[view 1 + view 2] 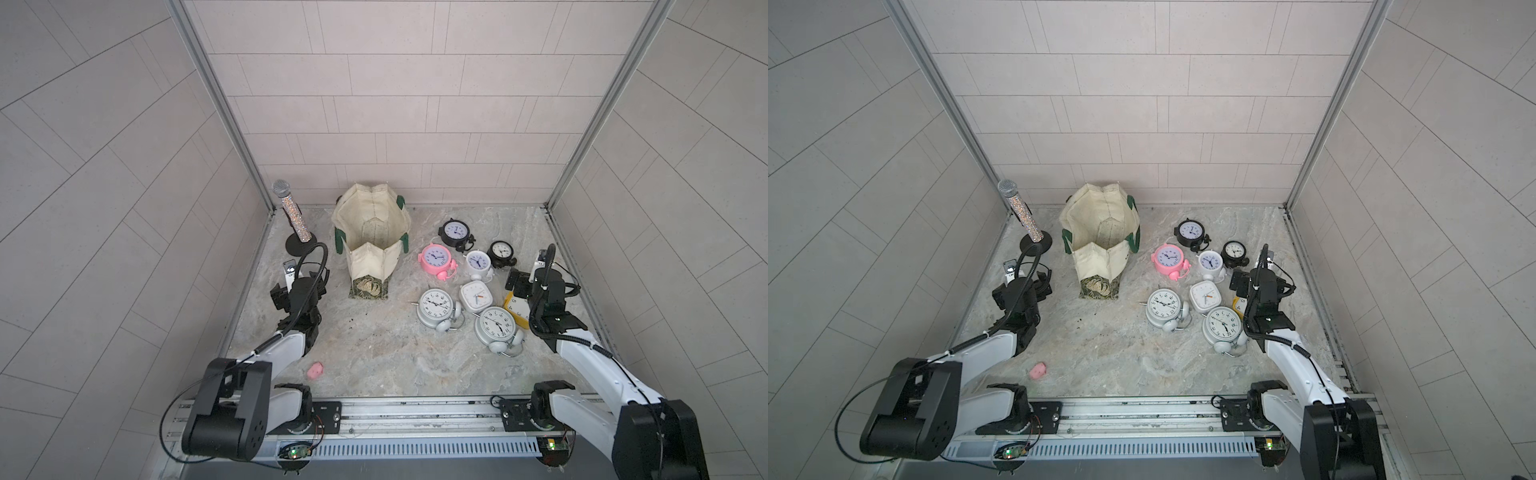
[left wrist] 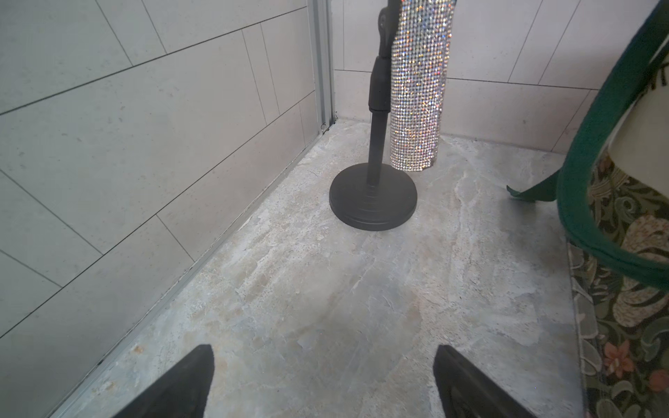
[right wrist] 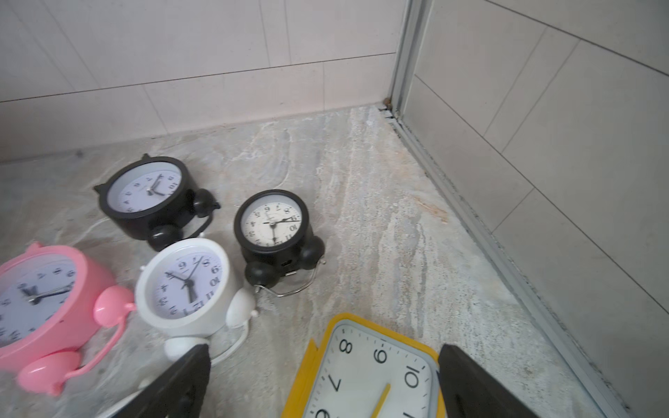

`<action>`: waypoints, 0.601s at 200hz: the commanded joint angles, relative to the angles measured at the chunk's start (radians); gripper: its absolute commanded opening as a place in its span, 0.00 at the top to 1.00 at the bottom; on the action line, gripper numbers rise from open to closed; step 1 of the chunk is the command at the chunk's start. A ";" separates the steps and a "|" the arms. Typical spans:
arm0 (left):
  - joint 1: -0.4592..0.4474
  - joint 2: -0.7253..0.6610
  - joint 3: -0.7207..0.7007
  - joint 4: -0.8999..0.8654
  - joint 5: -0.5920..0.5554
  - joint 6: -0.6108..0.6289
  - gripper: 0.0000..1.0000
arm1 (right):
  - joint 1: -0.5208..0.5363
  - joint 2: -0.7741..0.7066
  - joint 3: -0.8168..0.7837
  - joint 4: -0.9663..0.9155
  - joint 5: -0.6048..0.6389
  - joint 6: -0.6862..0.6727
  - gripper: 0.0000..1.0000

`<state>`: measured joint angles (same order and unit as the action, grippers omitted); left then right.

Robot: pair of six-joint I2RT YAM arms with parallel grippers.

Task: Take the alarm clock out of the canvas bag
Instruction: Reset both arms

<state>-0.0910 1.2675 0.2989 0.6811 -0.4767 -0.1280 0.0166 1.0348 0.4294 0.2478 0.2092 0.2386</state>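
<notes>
Canvas, cream with dark green trim: the canvas bag (image 1: 370, 266) stands upright at the rear of the surface (image 1: 374, 353) with its mouth gaping, presumably so a tool can reach straight down, and in both top views no clock shows inside it. My right tool (image 3: 324, 346) hangs with jaws spread wide just above the yellow alarm clock (image 3: 369, 369), which lies face up on the surface, well apart from the bag; I judge it set down rather than gripped, so the job looks done. My left tool (image 2: 323, 349) is equally wide and empty, low beside the bag, clear of the work. Clocks cluster on my right side, eight in all: that yellow one, a larger black clock (image 1: 456, 232), a smaller black clock (image 1: 503, 252), a pink clock (image 1: 435, 258), a round white clock (image 1: 478, 262), a square white clock (image 1: 476, 296), a nearer grey twin-bell clock (image 1: 496, 325) and a farther grey twin-bell clock (image 1: 433, 306). One rhinestone microphone (image 1: 296, 216) sits in its stand (image 2: 373, 202), and one small pink lump (image 1: 316, 370) lies toward the front.
</notes>
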 commanded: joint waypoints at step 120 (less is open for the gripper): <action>0.029 0.323 -0.038 0.490 0.039 0.042 0.00 | -0.020 0.412 -0.135 0.744 -0.114 -0.186 0.00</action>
<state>-0.0696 1.6024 0.2333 1.1584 -0.3550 -0.0486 -0.0010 1.3975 0.3031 0.8574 0.1204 0.0959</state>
